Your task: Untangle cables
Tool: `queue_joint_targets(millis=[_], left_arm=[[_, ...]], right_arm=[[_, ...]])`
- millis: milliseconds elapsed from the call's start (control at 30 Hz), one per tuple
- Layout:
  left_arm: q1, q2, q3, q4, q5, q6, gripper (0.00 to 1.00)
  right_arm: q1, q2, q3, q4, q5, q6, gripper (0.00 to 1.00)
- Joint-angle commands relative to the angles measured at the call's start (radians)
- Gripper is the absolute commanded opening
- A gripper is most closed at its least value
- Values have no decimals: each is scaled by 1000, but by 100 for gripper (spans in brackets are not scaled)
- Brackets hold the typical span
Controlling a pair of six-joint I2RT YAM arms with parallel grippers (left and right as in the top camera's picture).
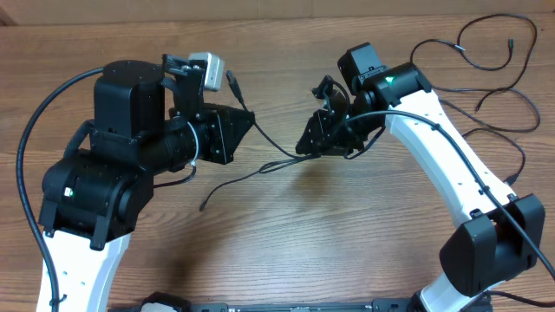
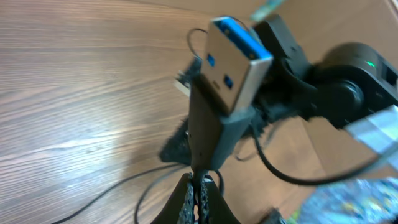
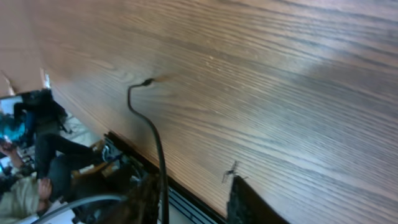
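Wood table: left jaws pinch a cable.

Nothing to call here: across all three views, no text, label, brand, number or sign could be read.
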State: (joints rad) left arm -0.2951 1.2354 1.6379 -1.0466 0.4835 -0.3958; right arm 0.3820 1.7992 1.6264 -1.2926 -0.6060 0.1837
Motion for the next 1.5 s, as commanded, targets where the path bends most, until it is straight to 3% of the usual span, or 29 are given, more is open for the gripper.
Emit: queue_joint_targets(millis=[0, 200, 367, 467, 633, 767, 967, 1167, 1467], left_arm=[[-4, -8, 16, 3, -112, -47, 4], [3, -10, 20, 4, -135, -58, 4], [22, -31, 73, -12, -137, -57, 4], [27, -47, 103, -27, -152, -57, 4], [27, -48, 105, -119, -259, -107, 4], [27, -27, 105, -185, -373, -193, 4], [27, 2, 105, -236, -492, -318, 4], [27, 21, 105, -232, -453, -407, 4], [26, 23, 105, -211, -309, -500, 4]], right_arm=[[4, 2, -5, -26, 38, -43, 31], [4, 2, -5, -68, 134, -50, 15], [4, 2, -5, -80, 320, 92, 8], [4, 2, -5, -69, 304, 116, 17], [4, 2, -5, -21, 29, 50, 32], [4, 2, -5, -6, -256, -80, 63], [9, 2, -5, -6, -430, -124, 64], [43, 2, -5, 58, -456, -124, 67], [102, 2, -5, 303, -385, 116, 68]])
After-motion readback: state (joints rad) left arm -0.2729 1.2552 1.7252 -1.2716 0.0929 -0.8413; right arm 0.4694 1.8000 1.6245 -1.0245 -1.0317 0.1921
